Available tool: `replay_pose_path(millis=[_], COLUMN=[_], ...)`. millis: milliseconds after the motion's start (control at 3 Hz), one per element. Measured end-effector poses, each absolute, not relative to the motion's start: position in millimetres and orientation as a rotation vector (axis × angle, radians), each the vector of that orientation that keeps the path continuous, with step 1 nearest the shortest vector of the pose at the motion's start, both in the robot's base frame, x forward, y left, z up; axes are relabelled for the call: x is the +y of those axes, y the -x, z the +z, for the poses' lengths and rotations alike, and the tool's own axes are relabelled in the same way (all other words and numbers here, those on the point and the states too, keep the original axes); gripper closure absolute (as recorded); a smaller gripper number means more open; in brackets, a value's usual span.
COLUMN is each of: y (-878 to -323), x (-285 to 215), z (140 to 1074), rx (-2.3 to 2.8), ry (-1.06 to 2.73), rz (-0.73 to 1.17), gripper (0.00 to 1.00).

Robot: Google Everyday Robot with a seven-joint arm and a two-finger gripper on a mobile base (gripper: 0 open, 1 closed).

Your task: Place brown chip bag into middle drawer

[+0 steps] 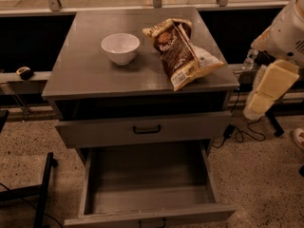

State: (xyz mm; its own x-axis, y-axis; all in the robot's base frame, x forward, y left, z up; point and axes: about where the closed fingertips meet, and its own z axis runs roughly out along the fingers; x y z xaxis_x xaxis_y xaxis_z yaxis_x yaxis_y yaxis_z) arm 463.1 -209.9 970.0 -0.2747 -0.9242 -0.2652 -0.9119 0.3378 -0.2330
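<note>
The brown chip bag lies on the table's right half, and the middle drawer beneath gapes open. The gripper hangs beside the table's right edge; it is spread open.

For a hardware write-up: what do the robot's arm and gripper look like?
The arm is a rounded white casing at the right edge. Below it, right of the cabinet, the gripper is flat, blocky cream-yellow segments with a pale tip. No cables show on it.

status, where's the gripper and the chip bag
Cream gripper hanging right of grey cabinet. Crinkly brown chip bag on cabinet top, untouched, white bowl beside it. Lower grey drawer open.
</note>
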Motion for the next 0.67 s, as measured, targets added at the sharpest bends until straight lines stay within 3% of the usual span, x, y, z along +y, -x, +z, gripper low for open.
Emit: replay_pose_path(millis=[667], y=[-616.9], x=[-158.0], z=[980.1], rx=[2.158], ry=[1.261], rz=[-0.036], gripper=[0.00])
